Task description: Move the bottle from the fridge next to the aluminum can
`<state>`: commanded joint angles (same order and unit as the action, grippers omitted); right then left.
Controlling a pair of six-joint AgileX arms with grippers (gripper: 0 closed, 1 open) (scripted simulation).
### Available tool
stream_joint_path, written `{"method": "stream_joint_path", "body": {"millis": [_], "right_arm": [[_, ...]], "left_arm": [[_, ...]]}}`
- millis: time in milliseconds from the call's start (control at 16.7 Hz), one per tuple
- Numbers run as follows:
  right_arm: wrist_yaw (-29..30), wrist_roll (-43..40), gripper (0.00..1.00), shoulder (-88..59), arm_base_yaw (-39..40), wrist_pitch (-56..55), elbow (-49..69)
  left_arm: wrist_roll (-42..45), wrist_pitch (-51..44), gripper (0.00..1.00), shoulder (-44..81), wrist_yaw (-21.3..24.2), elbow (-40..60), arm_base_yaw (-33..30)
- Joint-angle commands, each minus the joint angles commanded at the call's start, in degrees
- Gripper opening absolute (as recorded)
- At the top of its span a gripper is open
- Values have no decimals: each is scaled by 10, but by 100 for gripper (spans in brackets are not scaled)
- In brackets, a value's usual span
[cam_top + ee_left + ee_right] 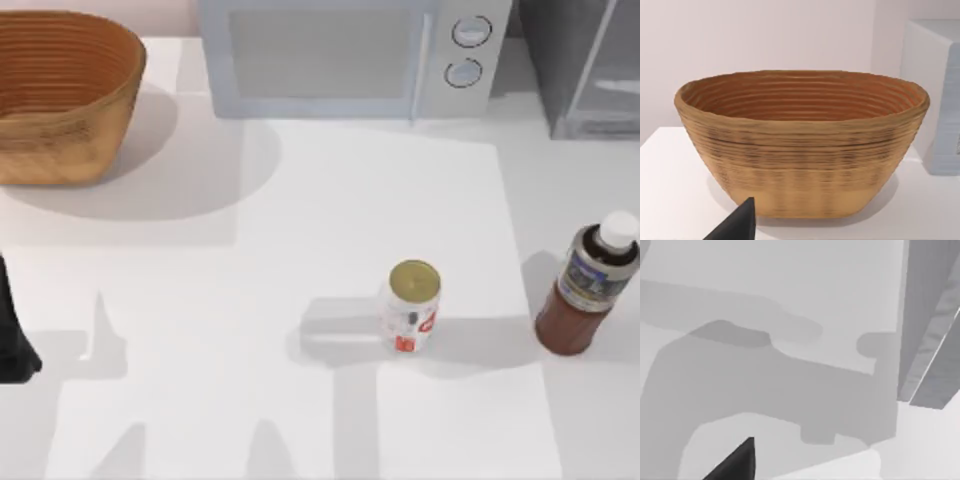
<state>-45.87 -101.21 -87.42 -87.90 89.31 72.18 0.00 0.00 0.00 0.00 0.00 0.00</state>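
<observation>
From the top view, the bottle (592, 285) stands upright on the white counter (300, 250), at the right side, out of the fridge (585, 65). The fridge is at the back right corner, well apart from the bottle. The aluminum can (411, 306) stands upright near the middle of the counter, to the left of the bottle — the two are near each other but not touching, with bare counter between them. A pale microwave (350, 55) with two round dials sits at the back, just left of the fridge. A woven basket (65, 95) sits at the back left corner. A dark part of the left arm (14, 335) shows at the left edge of the counter.

In the left wrist view, the basket (800, 145) stands in front of the camera on the counter, and a dark tip of the left end effector (737, 225) shows at the edge. I cannot tell if its fingers are spread or pressed together.

In the right wrist view, there is the grey counter with soft shadows and a part of the fridge (932, 330) at one side. A dark tip of the right end effector (737, 462) shows at the edge — its fingers' state I cannot tell either.
</observation>
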Motion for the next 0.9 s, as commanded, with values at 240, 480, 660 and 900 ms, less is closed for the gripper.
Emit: {"method": "stream_joint_path", "body": {"millis": [240,480,660,900], "right_arm": [[-63,-131,100,-133,-123,-26,35],[-83,-168,100,-171,-159,-36,45],[-83,-168,100,-171,-159,-36,45],[-81,-149,100,-170,-144,-53,43]], "left_arm": [[0,0,100,0,0,0,0],[0,0,100,0,0,0,0],[0,0,100,0,0,0,0],[0,0,100,0,0,0,0]]}}
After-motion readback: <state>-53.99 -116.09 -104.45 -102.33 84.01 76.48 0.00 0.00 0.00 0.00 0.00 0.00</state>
